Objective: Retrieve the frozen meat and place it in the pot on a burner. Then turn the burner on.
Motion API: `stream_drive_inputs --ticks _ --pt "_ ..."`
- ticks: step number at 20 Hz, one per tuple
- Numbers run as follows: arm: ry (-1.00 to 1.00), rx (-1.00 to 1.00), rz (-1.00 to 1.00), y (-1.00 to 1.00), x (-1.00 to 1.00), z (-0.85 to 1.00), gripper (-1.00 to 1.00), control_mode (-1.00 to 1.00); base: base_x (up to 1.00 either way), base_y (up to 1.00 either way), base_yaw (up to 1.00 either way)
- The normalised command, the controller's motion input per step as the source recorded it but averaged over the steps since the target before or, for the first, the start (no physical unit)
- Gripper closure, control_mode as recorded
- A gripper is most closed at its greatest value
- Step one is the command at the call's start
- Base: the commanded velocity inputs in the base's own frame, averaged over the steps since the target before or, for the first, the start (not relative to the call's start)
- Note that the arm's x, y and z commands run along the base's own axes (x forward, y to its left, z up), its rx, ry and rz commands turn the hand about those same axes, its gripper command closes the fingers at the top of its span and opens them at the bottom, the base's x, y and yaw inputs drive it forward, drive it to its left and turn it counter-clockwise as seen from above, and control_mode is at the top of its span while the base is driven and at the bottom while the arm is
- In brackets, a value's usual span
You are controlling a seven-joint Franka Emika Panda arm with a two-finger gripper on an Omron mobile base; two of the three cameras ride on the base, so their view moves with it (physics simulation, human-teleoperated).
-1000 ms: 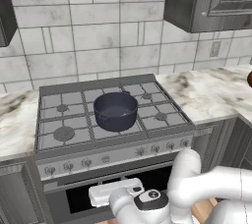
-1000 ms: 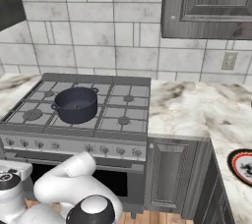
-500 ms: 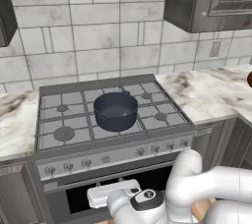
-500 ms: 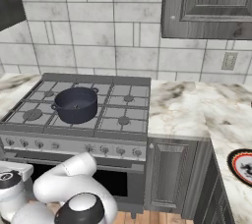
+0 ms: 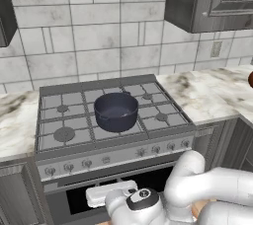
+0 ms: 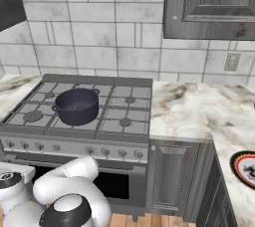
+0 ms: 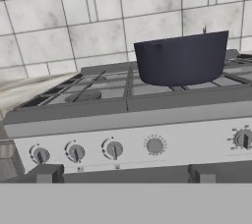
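The dark blue-grey pot (image 5: 116, 112) (image 6: 76, 105) stands empty on the middle grate of the stove (image 5: 59, 120). In the hand view the pot (image 7: 181, 58) sits up and to the right, behind the stove's front edge. My gripper (image 7: 123, 175) hangs low in front of the oven door, level with the knob panel and pointing at it. Its fingertips (image 7: 44, 173) stand far apart, open, with nothing between them. The frozen meat is out of view.
A row of burner knobs (image 7: 113, 148) runs along the stove front. Marble counters flank the stove on both sides. A round plate (image 6: 246, 169) lies on the right counter by grey cabinets. My arm's white elbow (image 5: 197, 184) bulks low before the oven.
The arm's lower links have shifted slightly left in the right base view. The hand stays before the oven with its jaws wide, and the pot has not moved.
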Motion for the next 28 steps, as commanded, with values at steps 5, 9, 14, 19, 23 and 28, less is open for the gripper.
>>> stream_drive_inputs --ticks 5,9,14,19,23,28 --pt "0.00 0.00 -0.04 0.17 0.11 -0.16 -1.00 -1.00 0.00 0.00 0.00" --pt "0.00 0.00 -0.04 0.14 0.13 -0.16 -1.00 -1.00 0.00 0.00 0.00" --pt "0.00 0.00 -0.04 0.14 0.14 -0.13 -1.00 -1.00 0.00 0.00 0.00" --pt "0.00 0.00 -0.04 0.12 0.15 -0.12 -1.00 -1.00 0.00 0.00 0.00" --pt "-0.02 0.00 0.00 0.00 0.20 -0.17 -1.00 -1.00 0.00 0.00 0.00" --pt "0.00 0.00 0.00 0.00 0.06 -0.12 -1.00 -1.00 0.00 0.00 0.00"
